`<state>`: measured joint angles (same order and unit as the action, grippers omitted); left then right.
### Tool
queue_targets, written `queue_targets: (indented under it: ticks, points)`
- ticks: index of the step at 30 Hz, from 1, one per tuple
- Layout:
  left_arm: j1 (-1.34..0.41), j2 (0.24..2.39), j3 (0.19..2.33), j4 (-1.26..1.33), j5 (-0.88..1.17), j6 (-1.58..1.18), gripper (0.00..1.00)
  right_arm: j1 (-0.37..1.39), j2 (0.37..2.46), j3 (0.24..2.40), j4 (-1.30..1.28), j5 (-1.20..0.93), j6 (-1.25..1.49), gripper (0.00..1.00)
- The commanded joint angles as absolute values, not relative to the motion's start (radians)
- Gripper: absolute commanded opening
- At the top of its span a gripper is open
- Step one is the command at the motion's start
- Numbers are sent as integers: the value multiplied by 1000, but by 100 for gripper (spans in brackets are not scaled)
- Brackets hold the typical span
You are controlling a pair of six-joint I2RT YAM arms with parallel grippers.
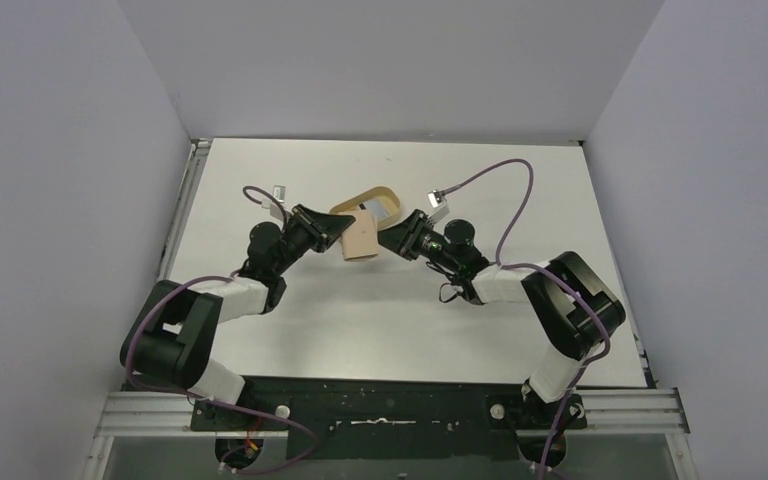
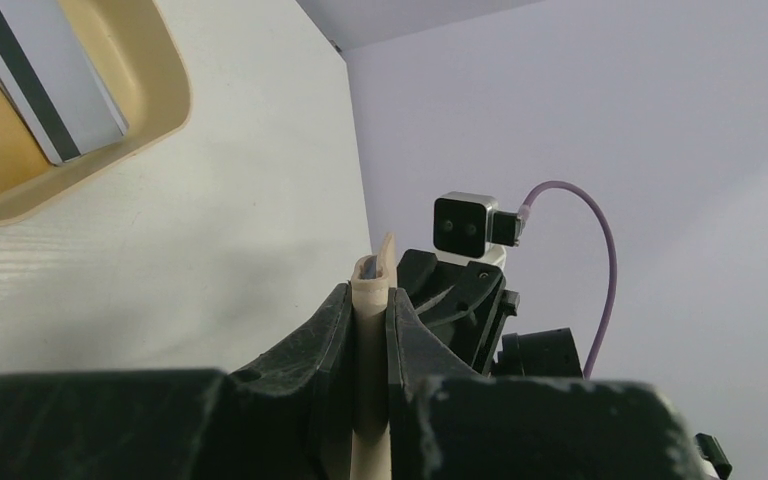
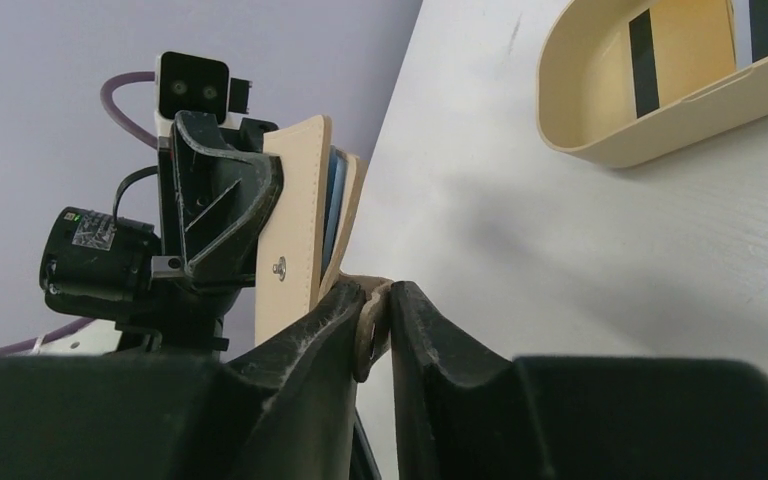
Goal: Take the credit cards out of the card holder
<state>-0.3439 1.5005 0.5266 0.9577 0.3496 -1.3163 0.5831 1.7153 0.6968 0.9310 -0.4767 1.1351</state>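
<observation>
The tan card holder [image 1: 362,241] is held up above the table between my two grippers. My left gripper [image 1: 340,228] is shut on its folded edge; in the left wrist view [image 2: 370,300] the holder [image 2: 372,285] stands edge-on between the jaws. My right gripper [image 1: 388,240] is shut on the holder's snap tab [image 3: 368,325]. The holder [image 3: 300,215] shows slightly parted there, with blue inside. Credit cards [image 1: 381,209], whitish with black stripes, lie in the oval tray; they also show in the left wrist view [image 2: 45,75] and the right wrist view [image 3: 760,25].
The oval tan wooden tray [image 1: 355,204] sits just behind the holder on the white table [image 1: 380,320], and shows in the wrist views [image 2: 150,110] [image 3: 580,130]. Grey walls enclose the table on three sides.
</observation>
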Motion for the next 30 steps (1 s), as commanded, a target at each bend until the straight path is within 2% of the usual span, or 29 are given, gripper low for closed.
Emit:
queue_targets:
  ticks: [1, 2, 5, 6, 10, 11, 12, 13, 22, 26, 30]
  points:
    - [-366, 1523, 547, 1087, 395, -1330, 0, 620, 1700, 773, 1087, -584, 1154, 5]
    - [-367, 1523, 551, 1077, 398, -1323, 0, 621, 1697, 774, 1077, -586, 1152, 0]
    - [-368, 1524, 560, 1051, 413, -1311, 0, 621, 1679, 778, 1029, -591, 1133, 0]
    - [-367, 1523, 561, 1048, 421, -1312, 9, 620, 1667, 779, 1002, -592, 1116, 0]
    - [-363, 1538, 557, 1053, 445, -1319, 55, 614, 1595, 791, 773, -567, 1015, 0]
    - [-364, 1542, 554, 1056, 448, -1322, 78, 612, 1574, 793, 721, -559, 992, 0]
    - [-366, 1548, 549, 1061, 451, -1327, 84, 607, 1555, 792, 677, -555, 975, 0]
    - [-367, 1553, 543, 1069, 454, -1330, 96, 603, 1538, 788, 640, -553, 963, 0]
    - [-441, 1611, 462, 1146, 432, -1344, 97, 536, 1518, 668, 652, -582, 990, 0]
    - [-474, 1675, 415, 1244, 407, -1376, 97, 532, 1553, 614, 735, -584, 1058, 0]
    - [-497, 1784, 413, 1376, 426, -1429, 97, 531, 1554, 575, 706, -558, 1080, 0]
